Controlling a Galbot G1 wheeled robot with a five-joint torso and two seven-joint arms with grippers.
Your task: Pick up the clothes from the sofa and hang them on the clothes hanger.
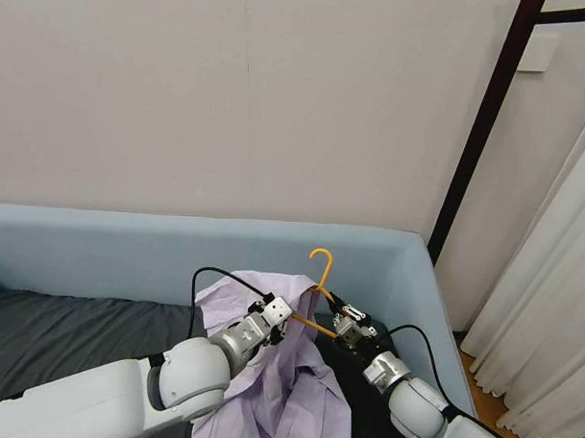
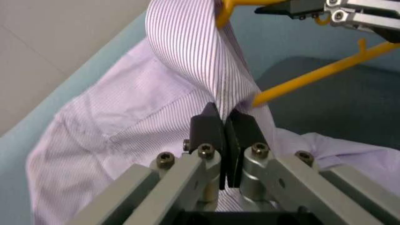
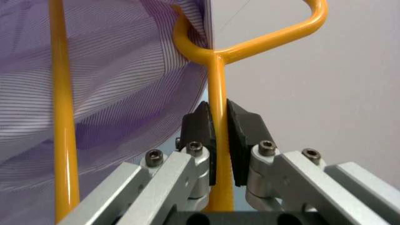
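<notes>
Clamped tight on a fold of the lilac pinstriped shirt (image 2: 125, 131) with the left gripper (image 2: 223, 119), black pads nearly touching. Pinched the thin, glossy yellow hanger (image 3: 216, 79) just below its curved hook with the right gripper (image 3: 218, 117), closed on the rod. Hung soft and crumpled from the hanger, above the pale blue sofa (image 1: 99, 251), trailing toward the dark seat cushion (image 1: 67, 336).

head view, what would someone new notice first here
The orange hanger catches the eye first, held up above the pale blue sofa, with the right gripper shut on its shoulder just below the hook. Next comes the lilac striped shirt, partly draped over the hanger and trailing down toward the seat, with the left gripper pinching a fold of it beside the hanger's arm.
</notes>
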